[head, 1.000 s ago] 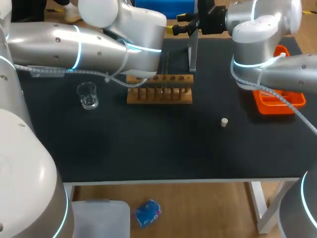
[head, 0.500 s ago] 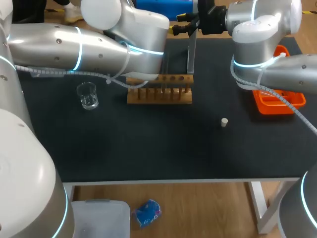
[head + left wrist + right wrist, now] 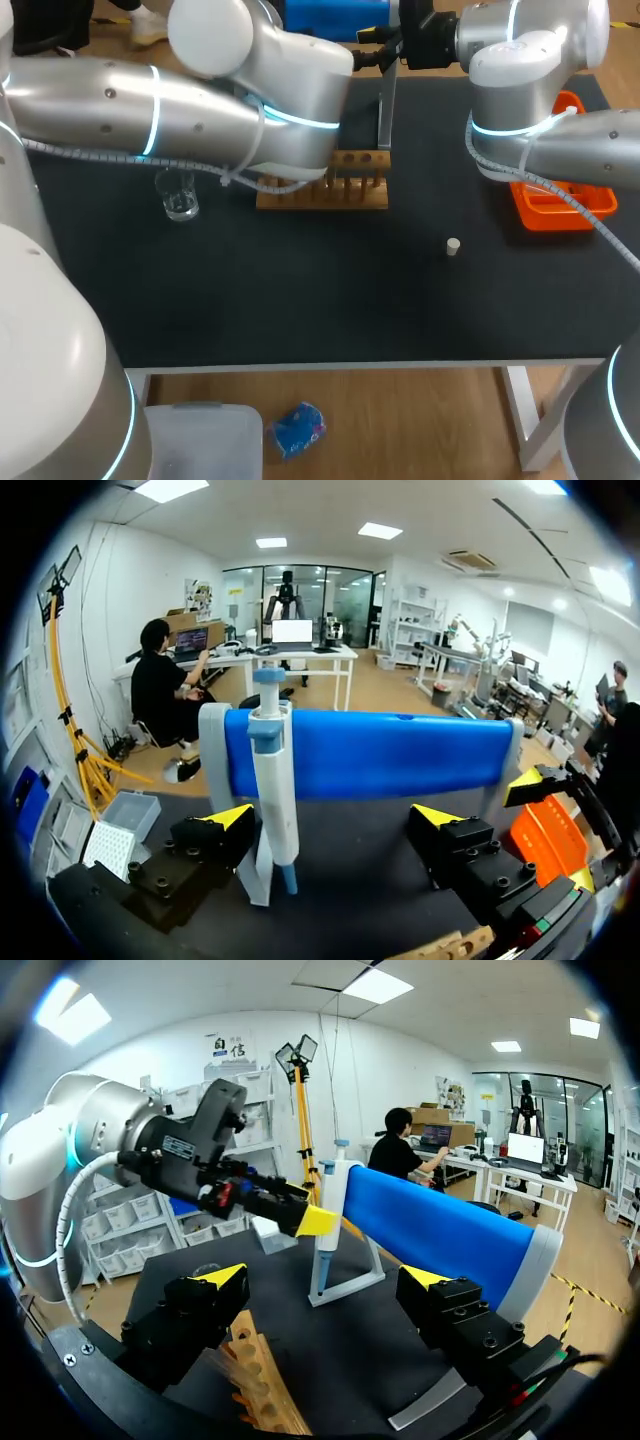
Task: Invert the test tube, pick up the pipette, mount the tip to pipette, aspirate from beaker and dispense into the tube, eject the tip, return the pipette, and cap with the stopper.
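Note:
The white and blue pipette (image 3: 272, 780) hangs upright on its stand (image 3: 388, 110) at the back of the table. My left gripper (image 3: 332, 820) is open just before it, the pipette standing between the fingers, nearer one of them and untouched. My right gripper (image 3: 322, 1278) is open too, facing the pipette (image 3: 328, 1230) from the other side, with my left gripper (image 3: 285, 1205) across from it. In the head view the right gripper (image 3: 362, 50) is by the stand's top. The beaker (image 3: 178, 195), wooden rack (image 3: 345, 185) and white stopper (image 3: 453, 246) stand on the mat. I cannot make out the test tube.
An orange tip box (image 3: 560, 200) sits at the right under my right arm. A long blue roll (image 3: 370, 755) forms the stand's crossbar at the table's back edge. My left arm (image 3: 200, 110) spans the back left and covers the rack's left end.
My left arm has swung further right and now covers more of the rack. The right arm, beaker and stopper have not moved.

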`<state>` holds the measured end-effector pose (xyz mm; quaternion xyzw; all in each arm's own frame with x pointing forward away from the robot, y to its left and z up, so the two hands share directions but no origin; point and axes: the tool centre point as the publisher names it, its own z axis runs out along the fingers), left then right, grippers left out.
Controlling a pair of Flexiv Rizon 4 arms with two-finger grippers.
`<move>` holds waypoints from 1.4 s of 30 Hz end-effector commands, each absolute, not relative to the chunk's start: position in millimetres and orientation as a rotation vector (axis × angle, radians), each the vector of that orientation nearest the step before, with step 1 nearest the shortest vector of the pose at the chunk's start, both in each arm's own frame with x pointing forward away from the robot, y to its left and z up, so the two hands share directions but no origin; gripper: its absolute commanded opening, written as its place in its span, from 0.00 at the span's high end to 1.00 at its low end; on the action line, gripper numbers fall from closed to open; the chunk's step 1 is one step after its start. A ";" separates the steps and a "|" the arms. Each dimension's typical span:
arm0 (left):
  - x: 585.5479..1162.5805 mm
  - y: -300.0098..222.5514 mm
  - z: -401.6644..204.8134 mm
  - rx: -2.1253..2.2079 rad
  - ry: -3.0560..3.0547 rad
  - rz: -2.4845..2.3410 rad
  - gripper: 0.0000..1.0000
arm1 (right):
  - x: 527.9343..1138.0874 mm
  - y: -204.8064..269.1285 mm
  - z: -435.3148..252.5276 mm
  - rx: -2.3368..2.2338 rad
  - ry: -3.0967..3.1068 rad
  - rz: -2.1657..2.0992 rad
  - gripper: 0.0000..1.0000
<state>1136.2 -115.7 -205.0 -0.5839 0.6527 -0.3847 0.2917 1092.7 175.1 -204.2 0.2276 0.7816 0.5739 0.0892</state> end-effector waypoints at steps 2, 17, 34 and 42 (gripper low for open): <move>1111.6 -106.2 -198.1 -1.554 1.739 -1.024 0.00 | 1092.9 174.9 -204.3 0.676 2.326 1.708 0.00; 1060.2 -94.1 -160.7 -1.330 1.868 -1.206 0.00 | 1092.9 174.9 -204.3 0.676 2.326 1.708 0.00; 1016.0 -116.7 -156.2 -0.891 2.277 -1.504 0.00 | 1090.8 173.6 -201.2 0.657 2.328 1.713 0.00; 998.1 -129.8 -158.0 -0.701 2.472 -1.557 0.00 | 1059.5 153.4 -184.2 0.581 2.333 1.715 0.00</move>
